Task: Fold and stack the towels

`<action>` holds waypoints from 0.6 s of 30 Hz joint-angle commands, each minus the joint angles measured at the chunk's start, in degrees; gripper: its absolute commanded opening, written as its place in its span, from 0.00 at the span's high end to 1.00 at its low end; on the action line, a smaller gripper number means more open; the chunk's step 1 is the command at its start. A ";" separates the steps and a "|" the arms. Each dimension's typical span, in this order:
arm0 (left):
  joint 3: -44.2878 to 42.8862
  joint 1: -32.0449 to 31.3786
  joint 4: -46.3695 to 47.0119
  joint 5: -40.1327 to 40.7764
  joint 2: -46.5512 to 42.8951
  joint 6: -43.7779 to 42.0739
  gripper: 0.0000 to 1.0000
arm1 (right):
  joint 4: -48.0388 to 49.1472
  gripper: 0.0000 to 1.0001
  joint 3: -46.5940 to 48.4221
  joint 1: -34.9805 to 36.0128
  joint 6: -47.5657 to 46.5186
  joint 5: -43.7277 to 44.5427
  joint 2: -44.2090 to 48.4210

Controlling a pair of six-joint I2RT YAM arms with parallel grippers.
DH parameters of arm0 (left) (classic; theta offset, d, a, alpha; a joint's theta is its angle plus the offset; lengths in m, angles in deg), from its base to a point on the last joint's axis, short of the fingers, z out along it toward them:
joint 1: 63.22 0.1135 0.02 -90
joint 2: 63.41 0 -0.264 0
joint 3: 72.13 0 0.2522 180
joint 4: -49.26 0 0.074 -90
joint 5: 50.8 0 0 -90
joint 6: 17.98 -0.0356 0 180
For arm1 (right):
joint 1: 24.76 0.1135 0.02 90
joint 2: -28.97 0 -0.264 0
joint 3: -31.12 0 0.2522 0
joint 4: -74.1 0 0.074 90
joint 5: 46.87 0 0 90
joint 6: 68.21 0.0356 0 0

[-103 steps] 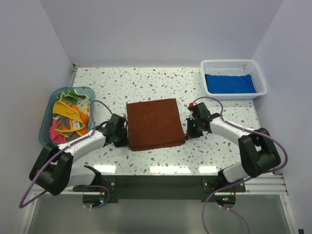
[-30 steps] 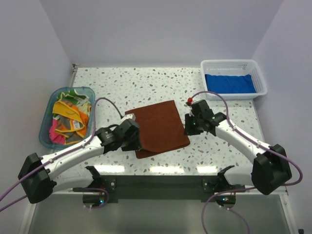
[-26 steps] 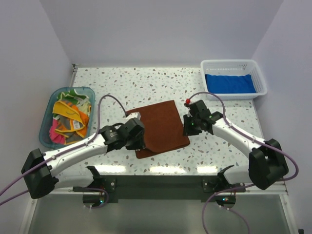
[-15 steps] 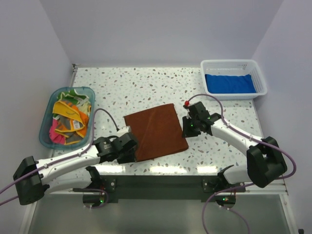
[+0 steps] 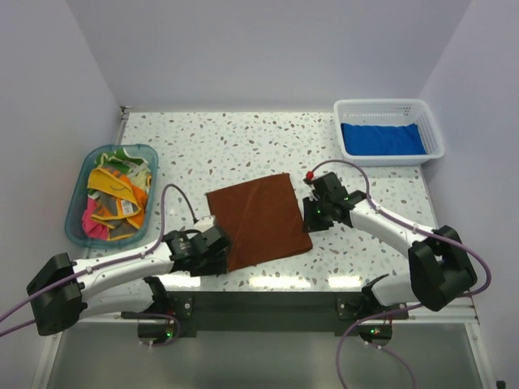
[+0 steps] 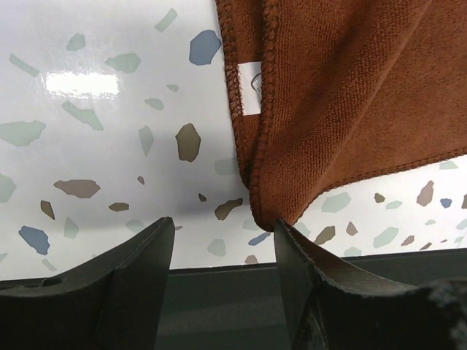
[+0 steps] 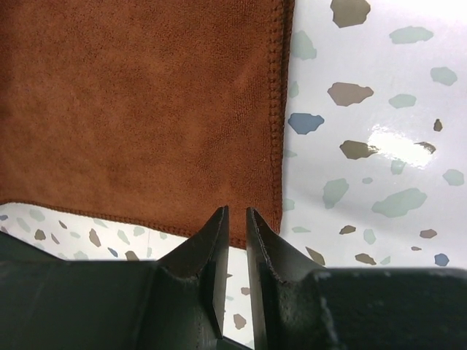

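The speckled bench [image 5: 268, 138] shows open surface behind and beside the brown towel [image 5: 258, 219], which lies folded flat mid-bench, edges skewed. A tub [image 5: 113, 147] of mixed towels [image 5: 113, 198] sits far left. A basket [image 5: 381, 109] holding the blue towel [image 5: 381, 138] sits rear right. Both are well apart from the brown towel. The left fingers [image 6: 224, 221] are spread wide around its near-left corner. The right fingers [image 7: 236, 211] are narrow at its near-right corner; I cannot tell if they grip.

Robotics lab bench
Bare white walls [image 5: 268, 49] enclose a speckled table [image 5: 243, 138], with a metal mounting frame [image 5: 268, 301] at its near edge.
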 commanded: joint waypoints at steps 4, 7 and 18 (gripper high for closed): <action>2.34 -0.25 3.97 0.53 -3.35 -0.21 0.36 | 3.24 0.84 0.20 1.92 -1.13 -4.77 -0.36; 2.34 -0.25 4.06 0.62 -2.92 -0.04 0.37 | 5.96 0.84 2.22 5.43 -0.17 -8.37 -0.36; 1.56 -0.25 5.38 0.89 -1.86 -0.21 0.37 | 23.81 0.84 13.64 21.25 9.77 -10.68 -17.13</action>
